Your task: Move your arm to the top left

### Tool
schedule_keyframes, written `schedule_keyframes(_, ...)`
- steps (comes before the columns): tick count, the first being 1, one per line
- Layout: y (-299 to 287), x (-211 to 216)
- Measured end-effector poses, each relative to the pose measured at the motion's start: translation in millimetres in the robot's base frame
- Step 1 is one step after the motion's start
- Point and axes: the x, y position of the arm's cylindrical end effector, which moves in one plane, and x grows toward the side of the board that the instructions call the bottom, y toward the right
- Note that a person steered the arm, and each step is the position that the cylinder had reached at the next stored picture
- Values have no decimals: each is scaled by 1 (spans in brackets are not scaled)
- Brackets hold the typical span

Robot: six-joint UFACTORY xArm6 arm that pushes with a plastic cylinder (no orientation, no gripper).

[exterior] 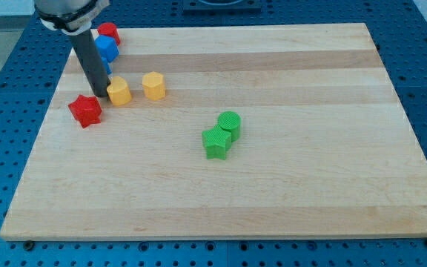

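**Operator:** Camera view puts my tip (100, 97) at the board's far left, wedged between the red star block (85, 110) at its 8 o'clock and the yellow round block (118, 92) at its 3 o'clock, close to both; I can't tell whether it touches either.

**Observer:** Any jaw state to report?

**Operator:** None. The arm ends in a plain rod, so nothing opens, closes or grips. The thing to move is the arm itself, and the target corner lies at 12 o'clock from my tip.

**Observer:** What's in the way?

**Operator:** The blue block (106, 49) and a red block (109, 33) behind it sit right there. I judge them light and slippery on the wooden board (288, 185); a stiff rod would shove them easily. Nothing to take hold of, so I'd steer past their left side.

**Observer:** The rest?

**Operator:** The yellow hexagonal block (153, 85) at 3 o'clock, and the green pair (222, 135) at 4 o'clock, well apart.
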Motion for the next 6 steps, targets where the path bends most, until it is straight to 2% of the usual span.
schedule_keyframes(2,55,0)
schedule_keyframes(3,48,0)
schedule_keyframes(5,-65,0)
schedule_keyframes(6,-102,-1)
